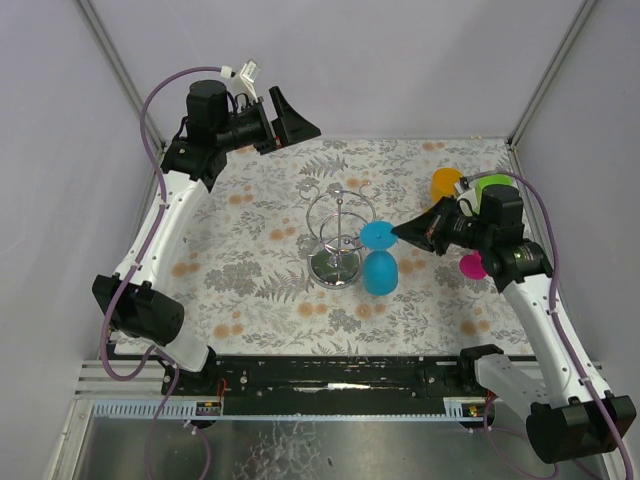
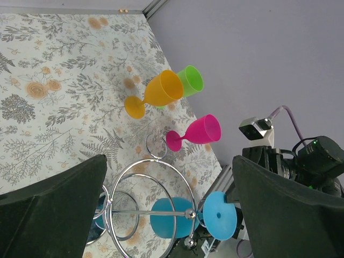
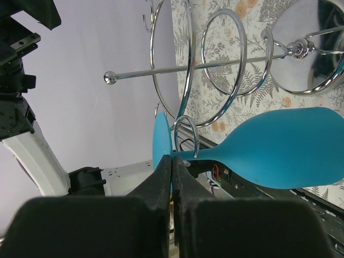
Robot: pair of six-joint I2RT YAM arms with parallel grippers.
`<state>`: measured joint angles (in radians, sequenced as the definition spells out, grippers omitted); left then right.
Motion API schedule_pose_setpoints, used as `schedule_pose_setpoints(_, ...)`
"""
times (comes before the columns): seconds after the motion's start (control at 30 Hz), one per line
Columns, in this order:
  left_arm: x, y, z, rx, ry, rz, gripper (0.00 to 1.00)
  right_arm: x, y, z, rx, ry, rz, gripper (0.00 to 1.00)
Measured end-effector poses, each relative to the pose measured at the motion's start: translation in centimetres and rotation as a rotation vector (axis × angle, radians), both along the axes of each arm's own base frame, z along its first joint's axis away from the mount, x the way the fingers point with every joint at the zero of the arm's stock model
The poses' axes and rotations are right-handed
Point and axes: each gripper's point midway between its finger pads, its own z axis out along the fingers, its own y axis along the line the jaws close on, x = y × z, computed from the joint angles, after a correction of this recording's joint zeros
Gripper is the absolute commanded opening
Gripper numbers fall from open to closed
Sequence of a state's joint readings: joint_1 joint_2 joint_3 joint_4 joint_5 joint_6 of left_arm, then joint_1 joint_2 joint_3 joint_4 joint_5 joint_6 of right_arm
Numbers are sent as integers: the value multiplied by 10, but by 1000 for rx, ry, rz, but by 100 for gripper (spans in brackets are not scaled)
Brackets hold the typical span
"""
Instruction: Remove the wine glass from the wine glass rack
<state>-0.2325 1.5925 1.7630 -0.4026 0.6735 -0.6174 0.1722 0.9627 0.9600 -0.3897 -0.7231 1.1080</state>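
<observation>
Nearest to us, right of centre in the top view, the right gripper [image 1: 402,232] is clamping its fingers [image 3: 161,188] together on the edge of the foot of the blue wine glass [image 1: 380,270]. That glass is hanging bowl-down with its stem resting in a wire hook on the right side of the wine glass rack [image 1: 336,265]. The rack is standing at the middle of the flowered table [image 1: 250,290]. Just beside the right arm, toward the right edge, we are seeing a pink glass [image 1: 470,266] standing upright. Farther back, an orange glass [image 1: 445,183] and a green glass [image 1: 491,184] are standing next to each other. Farthest off, in the upper left, the left gripper [image 2: 169,159] is hanging above the table with its fingers spread wide and gripping nothing.
</observation>
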Motion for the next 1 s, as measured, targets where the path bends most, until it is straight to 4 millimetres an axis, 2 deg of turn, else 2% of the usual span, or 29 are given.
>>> schedule_pose_setpoints(0.47,-2,0,0,-12,9,-13,100,-16,-7,8,-12,-29,-31,0)
schedule_pose_setpoints(0.7,-7,-4,5,-38,16,-44,99,-25,-13,0,-34,-11,-66,0)
schedule_pose_setpoints(0.87,-16,-11,15,-96,38,-97,98,-26,-21,-2,-62,-21,-120,0)
schedule_pose_setpoints(1.0,-32,-25,26,-138,59,-174,98,-25,-30,4,-107,-51,-175,0)
